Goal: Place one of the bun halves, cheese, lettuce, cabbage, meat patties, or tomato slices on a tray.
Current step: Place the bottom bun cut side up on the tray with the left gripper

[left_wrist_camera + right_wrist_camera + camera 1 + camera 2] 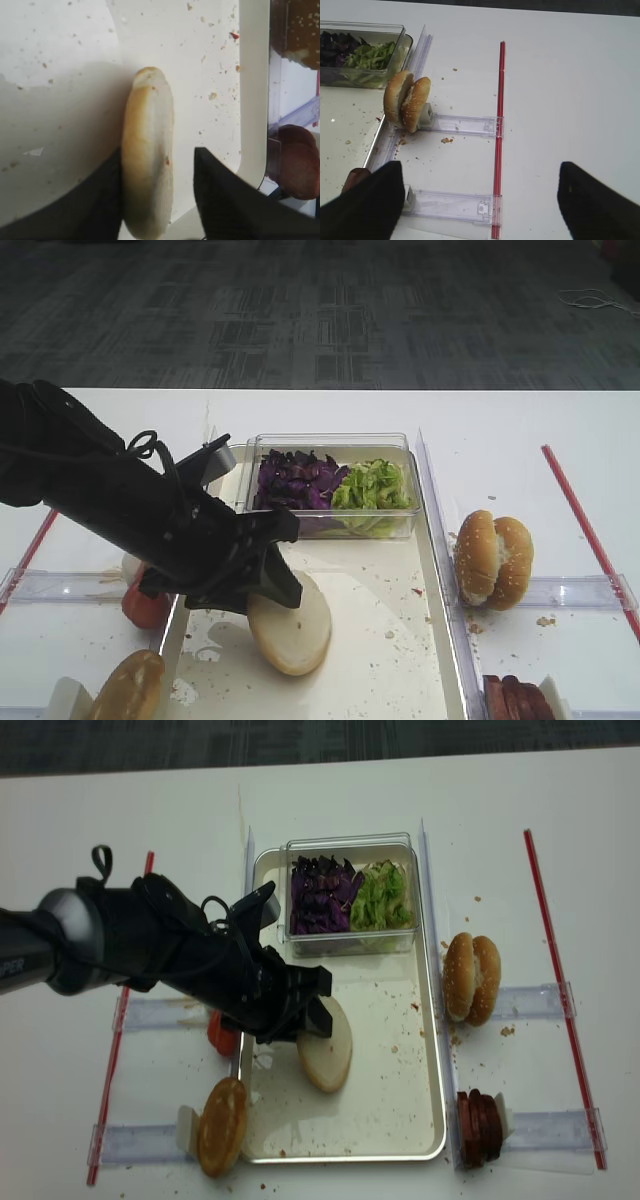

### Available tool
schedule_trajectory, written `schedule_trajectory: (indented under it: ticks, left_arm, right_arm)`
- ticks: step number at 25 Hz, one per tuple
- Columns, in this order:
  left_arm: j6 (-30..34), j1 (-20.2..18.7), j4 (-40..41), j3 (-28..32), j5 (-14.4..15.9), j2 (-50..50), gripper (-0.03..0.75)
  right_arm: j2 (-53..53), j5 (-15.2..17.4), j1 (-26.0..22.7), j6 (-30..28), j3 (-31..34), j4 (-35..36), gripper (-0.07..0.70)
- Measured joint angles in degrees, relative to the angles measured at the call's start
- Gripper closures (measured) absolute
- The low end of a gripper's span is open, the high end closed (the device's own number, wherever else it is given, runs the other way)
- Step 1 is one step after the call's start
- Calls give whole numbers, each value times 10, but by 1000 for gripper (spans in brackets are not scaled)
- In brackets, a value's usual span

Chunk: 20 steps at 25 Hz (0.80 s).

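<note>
The thin bun half (291, 622) already stands tilted on its edge on the tray (400, 660); the left gripper (159, 197) straddles it with jaws parted, one finger clear; only withdrawal seems left.

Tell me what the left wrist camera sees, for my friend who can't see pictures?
A thin bun half stands on its edge on the crumb-speckled tray, between the two dark fingers of the left claw. The right finger stands clear of the bun.
</note>
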Motion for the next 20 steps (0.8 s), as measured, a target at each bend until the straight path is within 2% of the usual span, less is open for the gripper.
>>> schedule_trajectory:
  ticks: [4, 10, 20]
  left_arm:
    - [1, 0, 0, 0, -5, 0, 313]
    - [2, 0, 0, 0, -15, 0, 229]
    - [4, 0, -1, -1, -18, -30, 209]
  right_arm:
    - [0, 0, 0, 0, 0, 0, -17]
    - [0, 0, 0, 0, 0, 0, -17]
    - [0, 0, 0, 0, 0, 0, -17]
